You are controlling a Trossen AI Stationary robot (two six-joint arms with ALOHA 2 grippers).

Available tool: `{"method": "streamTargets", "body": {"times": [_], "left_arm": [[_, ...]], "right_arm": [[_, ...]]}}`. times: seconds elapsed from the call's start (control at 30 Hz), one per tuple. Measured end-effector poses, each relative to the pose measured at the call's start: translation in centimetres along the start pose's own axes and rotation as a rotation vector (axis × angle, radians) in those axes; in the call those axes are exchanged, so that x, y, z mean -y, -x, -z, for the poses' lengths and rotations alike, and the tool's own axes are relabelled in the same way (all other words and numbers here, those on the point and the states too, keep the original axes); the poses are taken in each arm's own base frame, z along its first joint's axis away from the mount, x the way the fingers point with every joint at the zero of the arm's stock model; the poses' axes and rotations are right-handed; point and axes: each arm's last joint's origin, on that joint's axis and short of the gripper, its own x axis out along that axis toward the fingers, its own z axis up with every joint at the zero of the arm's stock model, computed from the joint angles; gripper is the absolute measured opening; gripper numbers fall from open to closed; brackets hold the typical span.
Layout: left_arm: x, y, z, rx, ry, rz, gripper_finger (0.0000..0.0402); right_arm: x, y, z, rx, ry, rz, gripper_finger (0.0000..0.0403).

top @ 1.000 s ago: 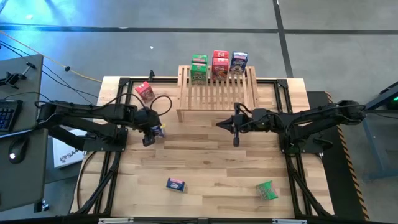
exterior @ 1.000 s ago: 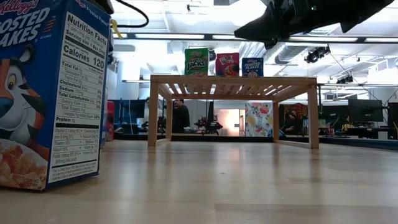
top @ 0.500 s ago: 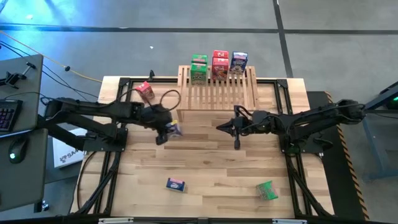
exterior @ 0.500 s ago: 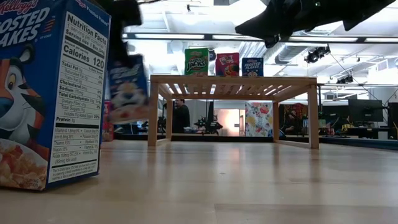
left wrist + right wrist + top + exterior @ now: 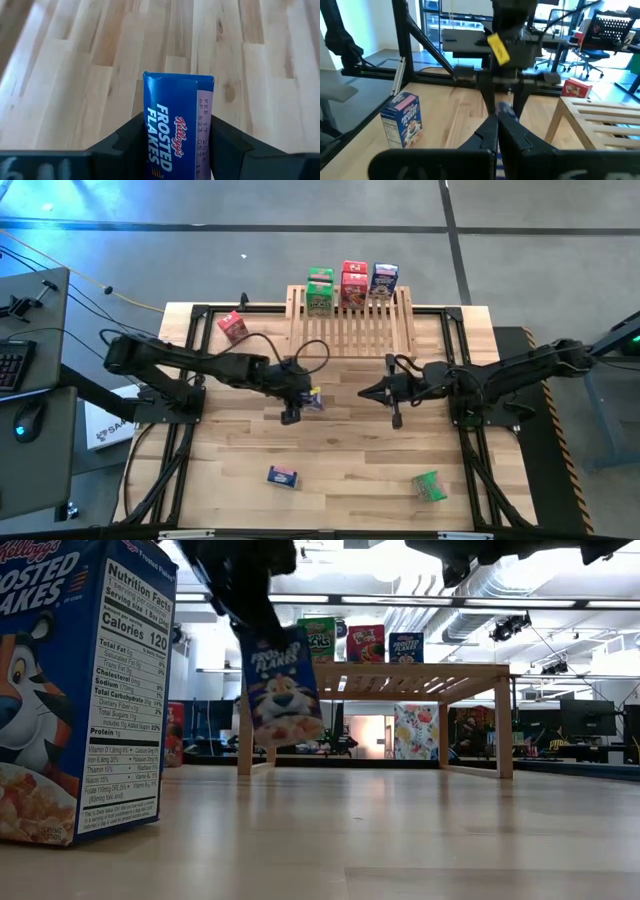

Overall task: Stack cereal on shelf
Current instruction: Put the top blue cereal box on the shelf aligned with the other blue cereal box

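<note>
The left pincer (image 5: pixel 298 402) grips a blue cereal box (image 5: pixel 283 688) by its top, holding it tilted and clear of the tabletop (image 5: pixel 340 450), just in front of the shelf (image 5: pixel 352 330). The left wrist view shows both fingers (image 5: pixel 125 142) pressed against the box's sides. The right pincer (image 5: pixel 394 405) hangs closed and empty beside it, near the shelf's front edge. Five boxes (image 5: pixel 350 284) stand along the shelf's back edge. A red box (image 5: pixel 232 327) sits left of the shelf, while another blue box (image 5: pixel 283 476) and a green box (image 5: pixel 429 485) lie near the front of the tabletop.
</note>
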Motion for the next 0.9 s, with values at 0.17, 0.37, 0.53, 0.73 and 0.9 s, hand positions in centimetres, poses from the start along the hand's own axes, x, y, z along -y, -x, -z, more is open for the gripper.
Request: {"method": "streamTargets", "body": {"times": [0.17, 0.37, 0.53, 0.73, 0.9], "left_arm": [[0.1, -1.9, -0.6, -0.013, -0.007, -0.035, 0.0163], [0.3, -3.3, -0.7, 0.002, -0.006, -0.035, 0.0163], [0.4, -4.3, -0.4, -0.029, -0.008, -0.029, 0.0163], [0.4, -4.8, -0.4, -0.026, -0.019, -0.027, 0.0173], [0.5, -4.5, -0.7, 0.008, -0.024, -0.024, 0.0207]], "right_arm": [[-0.3, 0.0, 0.0, -0.001, 0.006, -0.012, 0.0], [-0.3, 0.0, 0.1, -0.011, 0.001, -0.012, 0.0], [-0.3, 0.0, 0.2, -0.02, 0.001, -0.012, 0.0], [-0.3, 0.0, 0.2, -0.02, -0.013, -0.012, 0.0], [-0.3, 0.0, 0.3, -0.029, -0.03, -0.012, 0.0019]]}}
